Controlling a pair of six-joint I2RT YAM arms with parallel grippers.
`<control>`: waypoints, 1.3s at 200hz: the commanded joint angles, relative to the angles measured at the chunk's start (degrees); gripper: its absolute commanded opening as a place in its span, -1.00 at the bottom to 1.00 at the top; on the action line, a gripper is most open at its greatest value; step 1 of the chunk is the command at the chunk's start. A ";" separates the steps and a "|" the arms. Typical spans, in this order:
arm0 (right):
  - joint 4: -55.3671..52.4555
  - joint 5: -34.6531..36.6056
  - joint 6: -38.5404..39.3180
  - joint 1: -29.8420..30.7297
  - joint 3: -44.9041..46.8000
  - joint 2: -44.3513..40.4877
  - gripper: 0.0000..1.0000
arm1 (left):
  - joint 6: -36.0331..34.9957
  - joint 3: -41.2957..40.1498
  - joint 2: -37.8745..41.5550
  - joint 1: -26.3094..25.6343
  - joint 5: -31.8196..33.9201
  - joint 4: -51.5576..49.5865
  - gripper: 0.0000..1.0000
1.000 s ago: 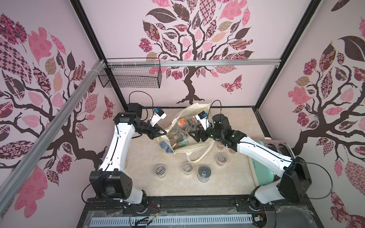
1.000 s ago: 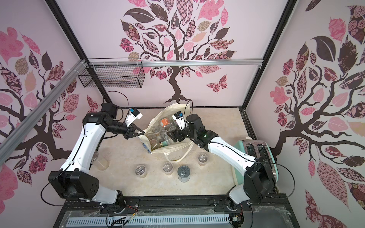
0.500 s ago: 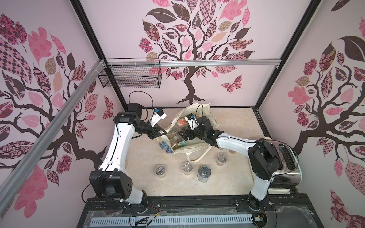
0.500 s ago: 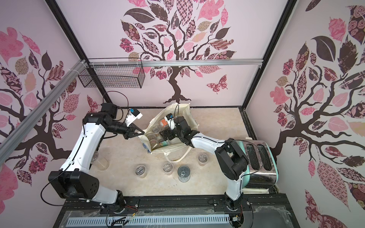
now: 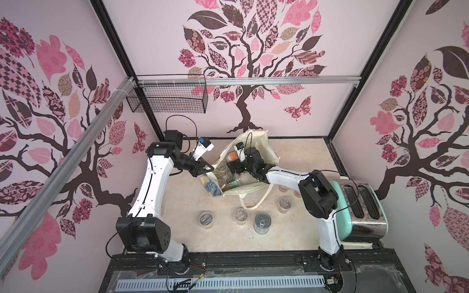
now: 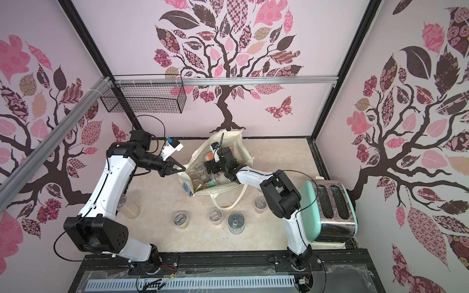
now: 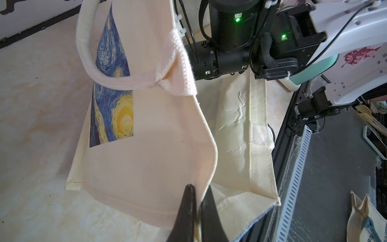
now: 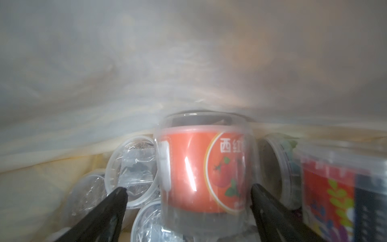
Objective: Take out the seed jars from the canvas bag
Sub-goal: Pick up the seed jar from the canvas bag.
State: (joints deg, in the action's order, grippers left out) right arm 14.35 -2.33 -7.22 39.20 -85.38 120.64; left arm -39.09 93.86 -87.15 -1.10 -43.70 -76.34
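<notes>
Canvas bag [image 7: 146, 157] edge pinched — red jar [image 8: 201, 167] seemingly ungripped.

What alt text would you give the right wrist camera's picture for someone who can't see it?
A clear seed jar with a red tomato label sits between the open black jaws of the right gripper. More clear jars lie around it inside the pale canvas bag, slightly blurred.

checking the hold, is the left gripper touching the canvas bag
Touching. In the left wrist view the left gripper pinches the rim of the canvas bag between its jaws.
</notes>
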 commanded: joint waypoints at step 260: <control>13.04 -1.99 -0.80 -0.26 9.95 -10.73 0.45 | 9.59 6.27 -5.22 1.08 8.43 5.02 -1.00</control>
State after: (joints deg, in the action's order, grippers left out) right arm 22.92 -3.68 -7.60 39.05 -76.60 117.36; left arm -33.32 96.97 -89.69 -0.75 -39.77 -75.11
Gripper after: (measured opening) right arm 0.727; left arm 0.052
